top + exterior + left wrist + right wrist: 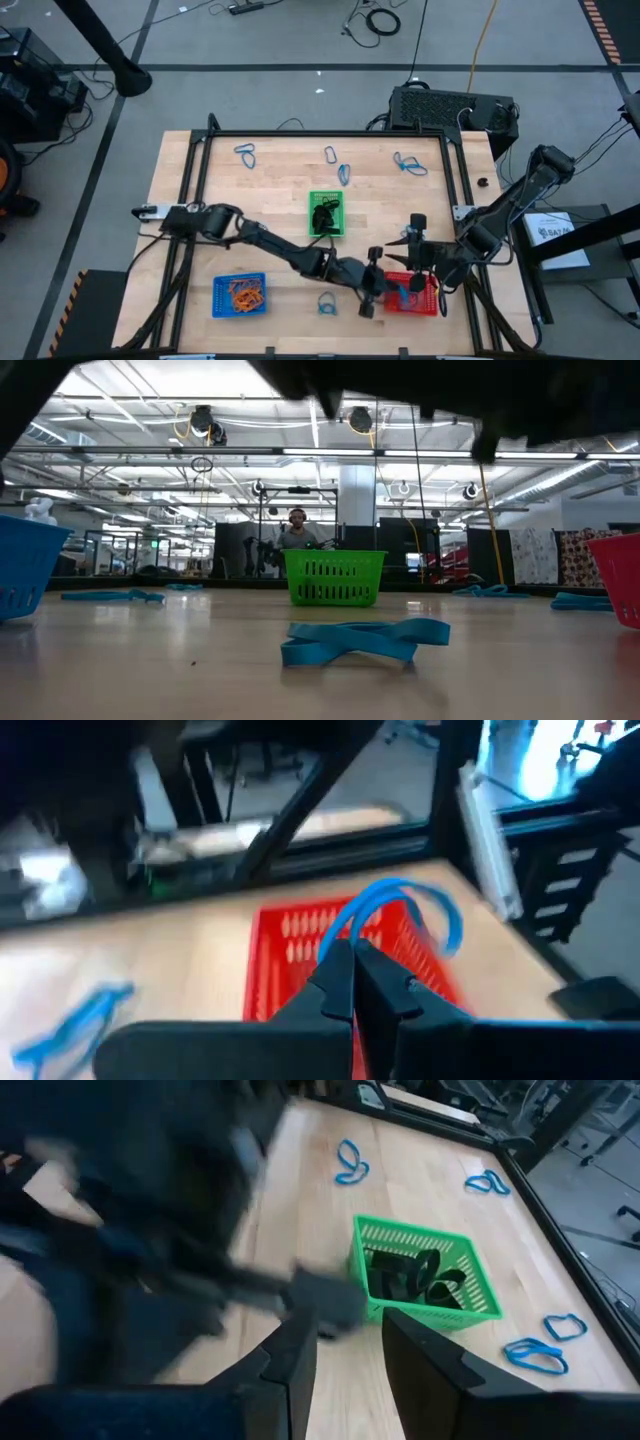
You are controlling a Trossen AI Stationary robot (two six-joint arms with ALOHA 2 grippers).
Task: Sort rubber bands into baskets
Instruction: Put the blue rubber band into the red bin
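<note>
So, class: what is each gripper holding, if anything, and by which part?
The left gripper is shut on a blue rubber band, pinching one end of its loop, over the red basket. The right gripper is open and holds nothing.

Three baskets (pixel 326 213), seven blue rubber bands (pixel 245 153) loose on the table, one more gripped.

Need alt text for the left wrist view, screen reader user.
The left gripper, shut on a blue rubber band, holds its loop over the red basket on the wooden table. Another blue band lies on the table beside the basket, with black frame bars beyond.
</note>
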